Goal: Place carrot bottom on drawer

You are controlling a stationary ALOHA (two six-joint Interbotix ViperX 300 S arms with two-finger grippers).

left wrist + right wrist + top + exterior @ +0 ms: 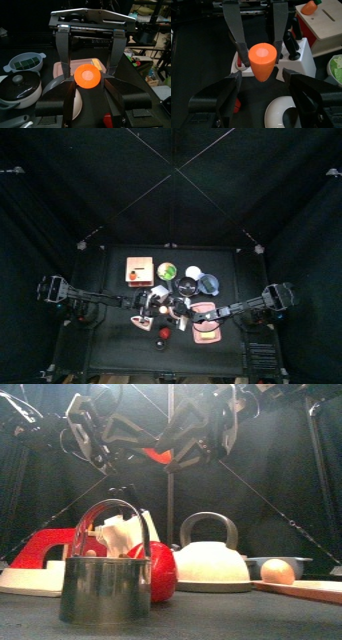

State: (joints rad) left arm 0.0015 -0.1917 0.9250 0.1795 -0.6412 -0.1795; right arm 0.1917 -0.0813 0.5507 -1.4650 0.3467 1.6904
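The black bench carries plenty: the orange-tan drawer sits at eleven o'clock, a green-filled bowl just beside it, a dark pot at two, a paler pinkish box at five.

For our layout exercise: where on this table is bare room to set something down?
Bare table at the front-left corner and right of the black pot. Crowded from the drawer across to the pink box.
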